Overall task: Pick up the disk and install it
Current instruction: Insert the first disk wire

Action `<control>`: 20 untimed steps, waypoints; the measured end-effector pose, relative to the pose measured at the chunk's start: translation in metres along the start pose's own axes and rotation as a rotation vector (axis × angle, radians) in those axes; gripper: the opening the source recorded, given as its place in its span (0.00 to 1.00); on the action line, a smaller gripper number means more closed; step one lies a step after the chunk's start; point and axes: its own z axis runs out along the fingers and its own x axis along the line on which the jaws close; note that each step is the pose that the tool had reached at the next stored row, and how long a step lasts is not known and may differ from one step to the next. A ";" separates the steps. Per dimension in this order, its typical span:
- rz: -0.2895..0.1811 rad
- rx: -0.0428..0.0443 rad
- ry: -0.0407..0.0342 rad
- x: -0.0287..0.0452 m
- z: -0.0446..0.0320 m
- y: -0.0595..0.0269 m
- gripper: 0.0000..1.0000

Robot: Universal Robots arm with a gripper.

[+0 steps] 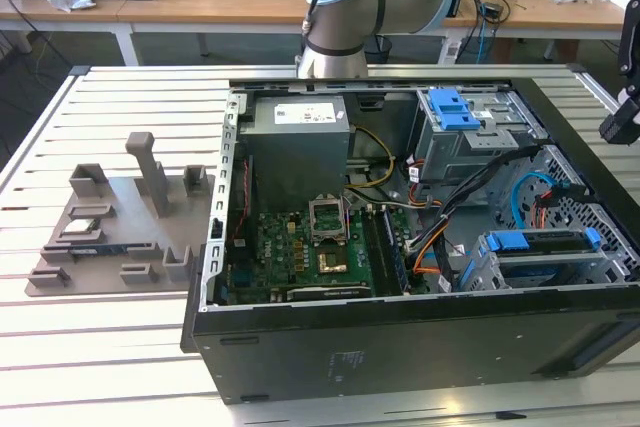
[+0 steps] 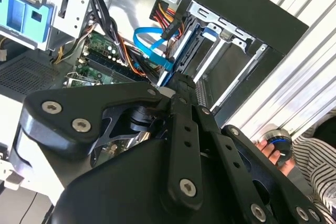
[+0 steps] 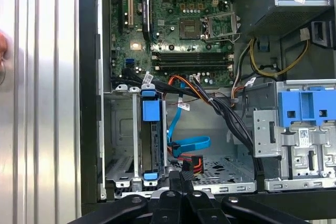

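Observation:
The disk (image 3: 149, 141) stands on edge in the grey drive bay (image 3: 122, 145) at one corner of the open computer case, its blue plastic rail facing me. In the exterior view the disk (image 1: 540, 243) lies in that bay at the case's front right. My gripper (image 3: 181, 180) hovers over the case wall beside the bay, a little apart from the disk. Its black fingers (image 2: 181, 95) are shut with nothing between them. In the exterior view the gripper (image 1: 622, 119) hangs at the right edge, above the case's right wall.
A second grey drive cage with a blue latch (image 1: 455, 107) sits at the back right of the case. Loose blue and orange cables (image 3: 184, 145) cross the floor beside the bay. A grey fixture (image 1: 120, 217) stands on the slatted table. A person's hand (image 2: 270, 149) rests near the case.

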 end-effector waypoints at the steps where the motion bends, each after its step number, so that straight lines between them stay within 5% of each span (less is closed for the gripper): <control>1: 0.000 0.0000 -0.0001 -0.0002 0.0008 -0.0007 0.11; 12: 0.000 0.0000 -0.0001 -0.0022 0.0083 -0.0042 0.11; 20: 0.000 0.0000 0.0016 -0.0029 0.0284 -0.0098 0.11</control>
